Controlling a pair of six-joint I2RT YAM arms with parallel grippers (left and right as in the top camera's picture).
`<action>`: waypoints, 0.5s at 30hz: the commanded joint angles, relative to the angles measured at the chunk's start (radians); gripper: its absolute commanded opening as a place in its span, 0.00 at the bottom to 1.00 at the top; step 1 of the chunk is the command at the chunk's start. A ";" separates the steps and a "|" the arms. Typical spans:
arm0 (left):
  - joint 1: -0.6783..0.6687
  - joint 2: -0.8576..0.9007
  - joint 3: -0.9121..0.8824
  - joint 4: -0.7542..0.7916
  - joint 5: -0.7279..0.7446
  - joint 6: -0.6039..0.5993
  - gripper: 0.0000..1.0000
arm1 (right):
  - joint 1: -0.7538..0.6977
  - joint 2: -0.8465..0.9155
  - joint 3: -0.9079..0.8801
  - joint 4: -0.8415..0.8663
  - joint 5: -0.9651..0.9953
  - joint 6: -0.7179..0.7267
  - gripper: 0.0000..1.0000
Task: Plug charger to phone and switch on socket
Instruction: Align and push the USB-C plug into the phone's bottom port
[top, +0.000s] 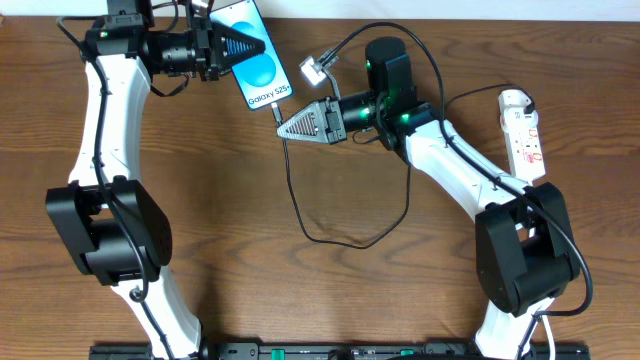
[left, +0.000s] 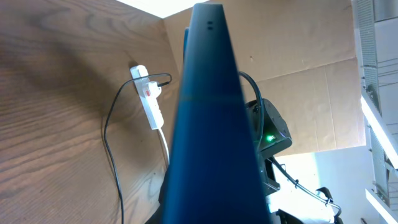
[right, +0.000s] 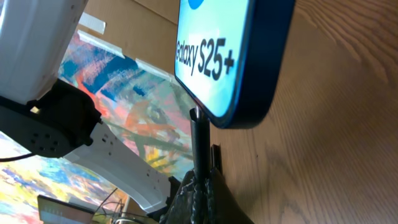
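Phone (top: 262, 68) and charger (right: 199, 140) over wood-grain table (top: 250, 300), socket (top: 525, 130) on it, cardboard wall (left: 298, 50) behind

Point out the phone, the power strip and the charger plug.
phone (top: 262, 70): overhead view, blue screen.
power strip (top: 527, 140): overhead view, white body.
charger plug (right: 199, 140): right wrist view, black shaft under the phone's bottom edge.

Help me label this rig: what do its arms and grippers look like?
The left arm and right arm have white links, bulky black joints, small green lights and thin black cables alongside. The left gripper has black triangular fingers; the right gripper has grey-looking ones.
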 joint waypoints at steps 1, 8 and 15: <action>-0.005 -0.013 0.010 0.004 0.039 0.021 0.07 | 0.005 -0.025 0.000 0.000 0.014 0.002 0.01; -0.005 -0.013 0.010 0.004 0.039 0.021 0.07 | 0.005 -0.025 0.000 0.000 0.014 0.002 0.01; -0.005 -0.013 0.010 0.003 0.039 0.021 0.08 | 0.004 -0.025 0.000 -0.002 0.027 0.002 0.01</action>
